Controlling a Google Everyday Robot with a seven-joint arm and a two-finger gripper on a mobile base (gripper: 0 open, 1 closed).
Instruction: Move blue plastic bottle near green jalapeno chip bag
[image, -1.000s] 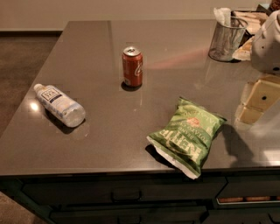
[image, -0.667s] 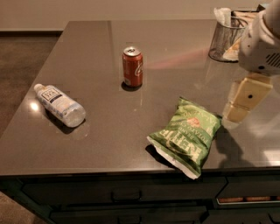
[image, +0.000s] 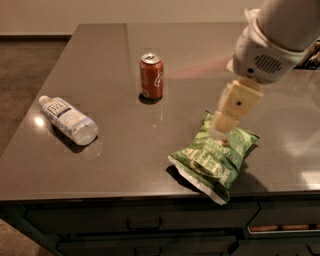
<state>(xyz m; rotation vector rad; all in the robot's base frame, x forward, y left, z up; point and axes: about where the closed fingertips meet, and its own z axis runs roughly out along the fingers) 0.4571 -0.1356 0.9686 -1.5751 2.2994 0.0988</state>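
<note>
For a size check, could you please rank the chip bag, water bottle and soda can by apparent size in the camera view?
1. green jalapeno chip bag
2. blue plastic bottle
3. soda can; farther back, so bottle-versus-can is unsure.
The gripper hangs over the bag's top edge.

Nothing legible: white lettering on the green jalapeno chip bag, front edge; dark print on the blue plastic bottle, left edge; gripper over the bag's far end.

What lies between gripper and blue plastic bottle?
Camera view: bare countertop alone reaches the blue plastic bottle. The gripper hangs over the green jalapeno chip bag; the soda can stands farther back.
</note>
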